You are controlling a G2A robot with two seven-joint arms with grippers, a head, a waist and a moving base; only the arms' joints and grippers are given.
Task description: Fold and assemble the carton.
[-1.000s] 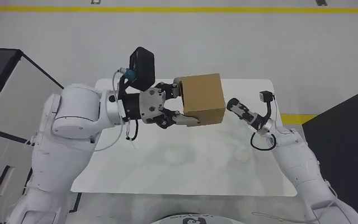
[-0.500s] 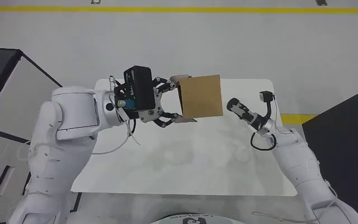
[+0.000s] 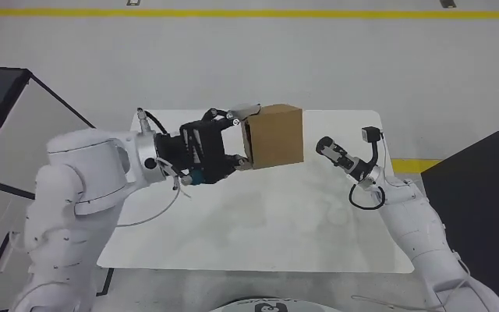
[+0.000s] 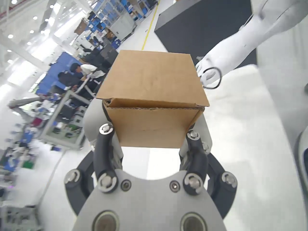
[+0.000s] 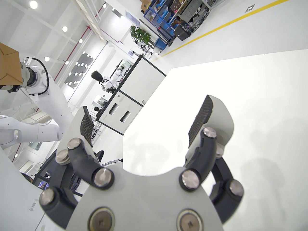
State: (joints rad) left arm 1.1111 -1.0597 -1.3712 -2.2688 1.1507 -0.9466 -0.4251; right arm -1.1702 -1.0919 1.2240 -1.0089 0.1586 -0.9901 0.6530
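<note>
A brown cardboard carton (image 3: 274,136), folded into a box shape, is held above the far middle of the white table (image 3: 265,234). My left gripper (image 3: 243,139) is shut on the carton, one finger on each side of its near end. In the left wrist view the carton (image 4: 151,92) sits between both fingers (image 4: 104,135), with a flap edge facing the camera. My right gripper (image 5: 146,116) is open with nothing between its fingers. It hangs to the right of the carton (image 3: 324,146), apart from it. The carton's corner (image 5: 8,66) shows far off in the right wrist view.
The table's near half is bare white surface. A black panel (image 3: 468,179) stands beyond the right edge and a dark frame (image 3: 23,93) beyond the left. A yellow floor line (image 3: 249,13) runs behind the table.
The left wrist has rolled over, turning the carton in the air and keeping it in roughly the same place. The right arm has stayed still.
</note>
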